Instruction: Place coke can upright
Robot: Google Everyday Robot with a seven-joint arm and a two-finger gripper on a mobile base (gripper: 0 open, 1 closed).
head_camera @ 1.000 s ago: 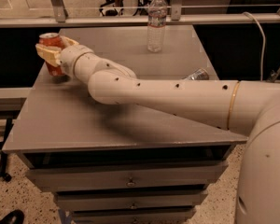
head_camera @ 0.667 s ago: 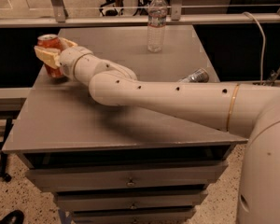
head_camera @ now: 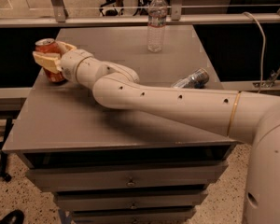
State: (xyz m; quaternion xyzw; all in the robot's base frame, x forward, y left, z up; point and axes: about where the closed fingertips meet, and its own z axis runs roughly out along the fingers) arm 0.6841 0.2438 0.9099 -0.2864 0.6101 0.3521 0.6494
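The red coke can (head_camera: 50, 59) stands upright near the left edge of the grey table (head_camera: 84, 120), its silver top showing. My gripper (head_camera: 52, 56) is at the can, with its tan fingers (head_camera: 45, 59) on either side of the can's body. The white arm reaches across the table from the lower right to the can. The can's lower part shows below the fingers and seems to rest on the table top.
A clear plastic water bottle (head_camera: 157, 21) stands at the table's back middle. A silver-and-blue can (head_camera: 192, 80) lies on its side at the right edge, partly behind my arm. Drawers (head_camera: 128, 181) sit under the table. A railing runs behind.
The arm and can stay in nearly the same place. The silver-and-blue can at the right shows more from behind my arm.
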